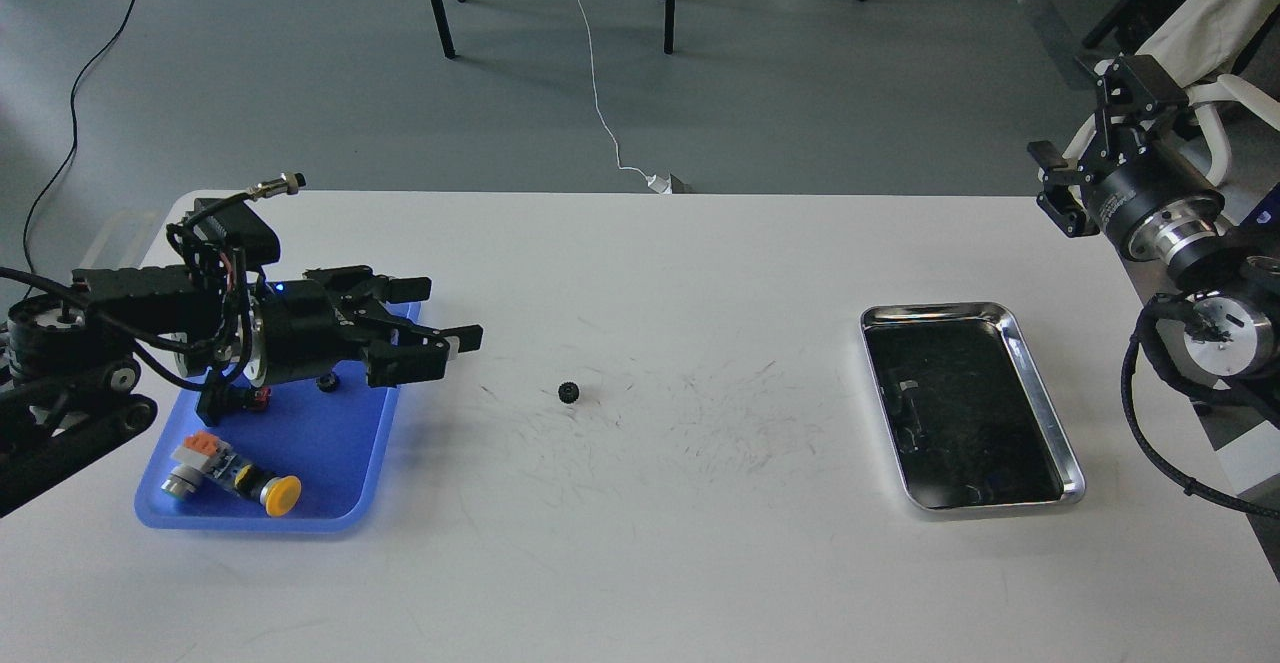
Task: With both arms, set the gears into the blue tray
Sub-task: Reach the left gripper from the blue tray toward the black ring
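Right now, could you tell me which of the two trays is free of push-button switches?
The steel tray on the right: its dark inside holds no switches, while the blue tray holds a yellow-capped switch.
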